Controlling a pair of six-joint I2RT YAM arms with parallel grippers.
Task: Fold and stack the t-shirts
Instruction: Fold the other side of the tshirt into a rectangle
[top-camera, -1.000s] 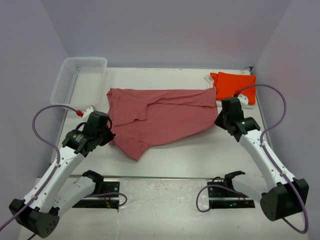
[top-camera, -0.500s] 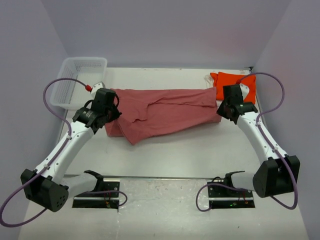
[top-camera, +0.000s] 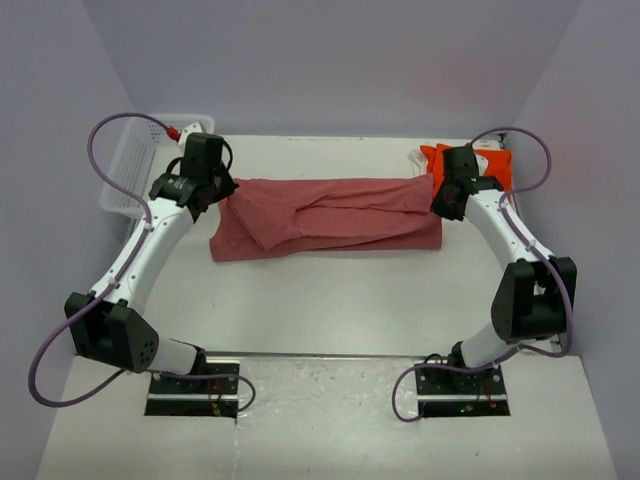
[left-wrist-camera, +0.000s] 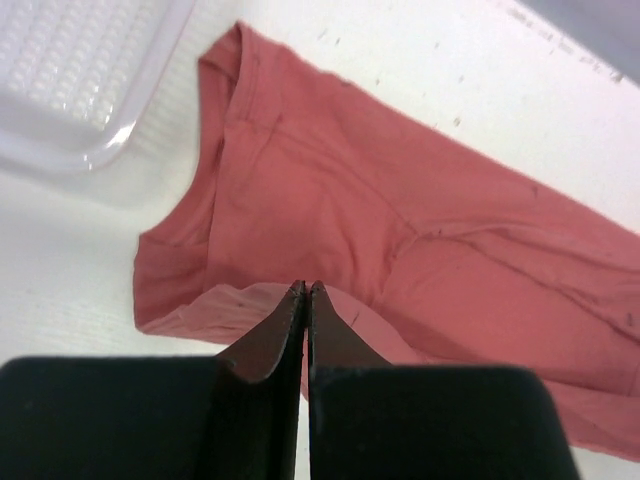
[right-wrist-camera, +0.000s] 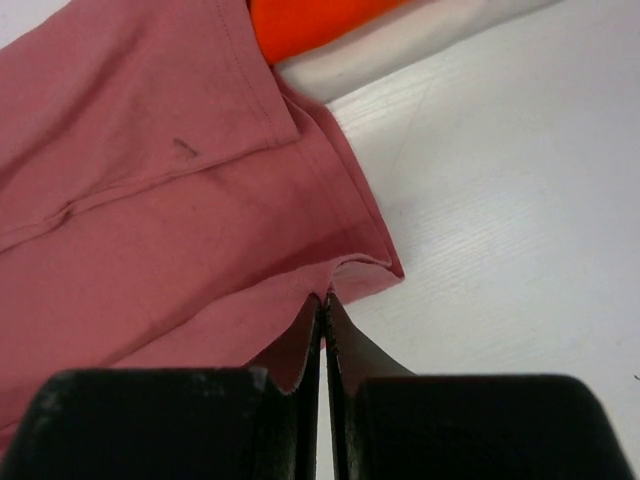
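**Both pincers pinch the ends of the rose-red shirt**

The dusty rose-red soft cloth t-shirt (top-camera: 330, 215) lies as a long, folded band stretched from left to right across the far half of the white table (top-camera: 330, 300). The left gripper (top-camera: 226, 192) is at the band's left end, near the far edge. In its wrist view the two dark fingers (left-wrist-camera: 270, 345) are pressed together at the tips, with a paler fold of the cloth caught between them and the rest of the shirt spreading away beyond. The right gripper (top-camera: 438, 205) is at the band's right end. Its fingers (right-wrist-camera: 355, 350) are likewise pressed together, pinching the shirt's edge just beside the hemmed corner, which rests on the table.

The bright orange cloth t-shirt (top-camera: 496, 168) sits folded in the far right corner, just beyond the right gripper. A white cloth t-shirt (right-wrist-camera: 420, 35) shows beneath it, touching the red shirt's end. The white plastic mesh basket (top-camera: 125, 165) stands in the far left corner, just beside the left arm and close to the shirt's left end.
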